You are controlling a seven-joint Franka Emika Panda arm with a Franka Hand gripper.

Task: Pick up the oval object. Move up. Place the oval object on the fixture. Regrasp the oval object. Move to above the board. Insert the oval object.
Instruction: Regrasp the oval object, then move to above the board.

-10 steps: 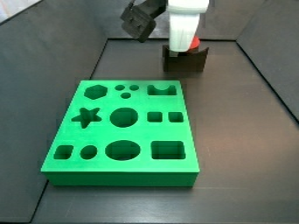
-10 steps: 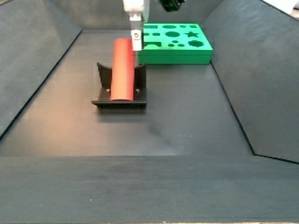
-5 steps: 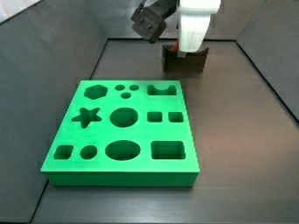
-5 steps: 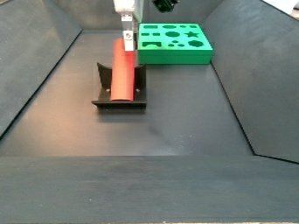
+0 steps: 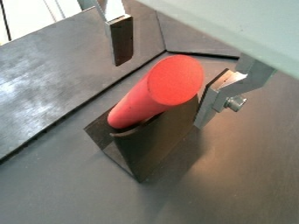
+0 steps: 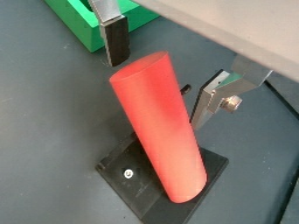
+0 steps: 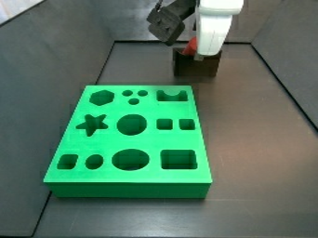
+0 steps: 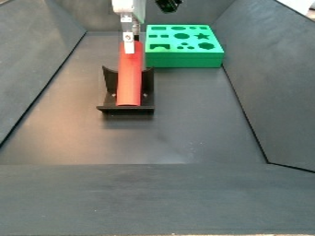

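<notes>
Resting in the fixture (image 8: 124, 100) at centre left of a side view, the oval object (image 8: 128, 74) looks smooth, rigid, light. Your gripper (image 6: 158, 68) straddles its far end, fingers (image 6: 114, 42) wide, apart; grip the flatter sides.

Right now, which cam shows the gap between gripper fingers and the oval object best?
A wrist view: the open gripper straddles the oval object lying on the fixture, fingers clear. Side views mostly hide this.
</notes>
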